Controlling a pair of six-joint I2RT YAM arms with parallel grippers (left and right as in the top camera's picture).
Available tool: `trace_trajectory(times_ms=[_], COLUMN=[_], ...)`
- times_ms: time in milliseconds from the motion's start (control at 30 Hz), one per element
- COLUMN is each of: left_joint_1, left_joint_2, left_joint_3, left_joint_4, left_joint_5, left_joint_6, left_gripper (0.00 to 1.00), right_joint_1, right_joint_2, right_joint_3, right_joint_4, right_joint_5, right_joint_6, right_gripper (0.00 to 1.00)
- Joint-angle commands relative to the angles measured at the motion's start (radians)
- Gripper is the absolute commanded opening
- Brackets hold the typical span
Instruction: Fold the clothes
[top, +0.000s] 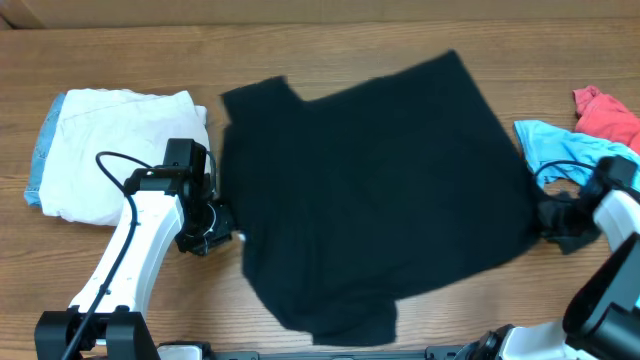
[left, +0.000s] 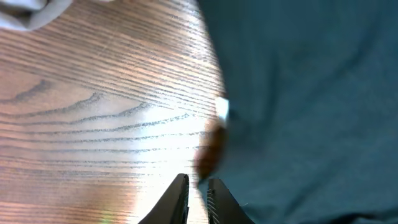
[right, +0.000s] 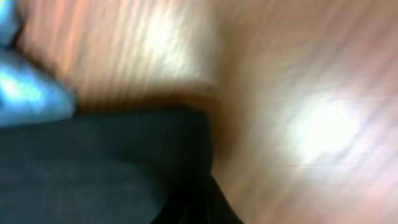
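A large black T-shirt lies spread across the middle of the table. My left gripper is at its left edge. In the left wrist view the fingers are nearly closed above the shirt's edge, just below the small white label. My right gripper is at the shirt's right edge. The right wrist view is blurred; the black fabric narrows into the dark jaws, which look shut on it.
A folded cream garment lies at the left, close to my left arm. A light blue garment and a red one lie bunched at the far right, by my right arm. The blue one also shows in the right wrist view.
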Motion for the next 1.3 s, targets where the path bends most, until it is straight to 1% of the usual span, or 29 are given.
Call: trace_trajectory(times_ms=[0, 67, 133, 200, 267, 333, 367, 400, 433, 467, 533, 567, 600, 733, 833, 933, 967, 1000, 1100, 1133, 1267], left_joint_1=[0.004, 0.004, 0.004, 0.003, -0.002, -0.011, -0.017, -0.023, -0.033, -0.043, -0.060, -0.069, -0.090, -0.127, -0.145, -0.158, -0.163, -0.168, -0.174, -0.175, -0.175], left_joint_2=[-0.018, -0.018, -0.018, -0.018, -0.018, -0.018, -0.018, -0.018, -0.018, -0.018, -0.018, -0.018, -0.018, -0.018, -0.018, -0.018, -0.018, -0.018, -0.018, -0.018, -0.018], left_joint_3=[0.024, 0.036, 0.051, 0.085, 0.135, 0.191, 0.216, 0.234, 0.259, 0.282, 0.315, 0.332, 0.359, 0.399, 0.406, 0.406, 0.406, 0.406, 0.406, 0.406, 0.406], left_joint_4=[0.007, -0.003, -0.007, -0.005, -0.003, 0.003, 0.008, 0.014, 0.026, 0.038, 0.056, 0.063, 0.071, 0.072, 0.071, 0.050, 0.043, 0.036, 0.032, 0.032, 0.032], left_joint_5=[0.016, 0.024, 0.068, 0.132, 0.161, 0.170, 0.173, 0.177, 0.180, 0.183, 0.201, 0.202, 0.202, 0.201, 0.201, 0.202, 0.202, 0.202, 0.201, 0.200, 0.198], left_joint_6=[0.034, 0.058, 0.097, 0.151, 0.186, 0.216, 0.224, 0.233, 0.244, 0.249, 0.266, 0.269, 0.269, 0.269, 0.269, 0.264, 0.265, 0.265, 0.265, 0.260, 0.260], left_gripper=[0.15, 0.17, 0.17, 0.19, 0.20, 0.20, 0.18, 0.15, 0.13, 0.10, 0.07, 0.06, 0.06, 0.08, 0.08, 0.08, 0.08, 0.09, 0.09, 0.10, 0.11], right_joint_1=[-0.016, -0.020, -0.022, -0.022, -0.021, -0.007, 0.003, 0.026, 0.049, 0.087, 0.150, 0.199, 0.285, 0.467, 0.556, 0.602, 0.610, 0.616, 0.620, 0.620, 0.620], right_joint_2=[-0.035, -0.039, -0.048, -0.061, -0.076, -0.079, -0.079, -0.079, -0.079, -0.077, -0.066, -0.052, -0.017, 0.097, 0.188, 0.277, 0.307, 0.341, 0.396, 0.417, 0.437], right_joint_3=[0.035, 0.052, 0.093, 0.149, 0.221, 0.275, 0.288, 0.299, 0.301, 0.301, 0.301, 0.300, 0.300, 0.301, 0.302, 0.304, 0.304, 0.304, 0.304, 0.303, 0.303], right_joint_4=[-0.007, -0.026, -0.046, -0.071, -0.077, -0.042, -0.026, 0.000, 0.019, 0.035, 0.051, 0.069, 0.118, 0.290, 0.403, 0.474, 0.494, 0.515, 0.534, 0.531, 0.511], right_joint_5=[0.117, 0.120, 0.116, 0.095, -0.032, -0.261, -0.348, -0.465, -0.523, -0.555, -0.545, -0.532, -0.508, -0.509, -0.498, -0.474, -0.471, -0.471, -0.465, -0.436, -0.245], right_joint_6=[0.059, 0.060, 0.060, 0.059, -0.013, -0.162, -0.202, -0.239, -0.241, -0.241, -0.241, -0.241, -0.241, -0.229, -0.170, -0.096, -0.057, 0.014, 0.136, 0.207, 0.325], right_gripper=[0.30, 0.34, 0.35, 0.35, 0.34, 0.34, 0.33, 0.29, 0.22, 0.14, 0.06, 0.04, 0.04, 0.04, 0.04, 0.04, 0.04, 0.04, 0.04, 0.04, 0.04])
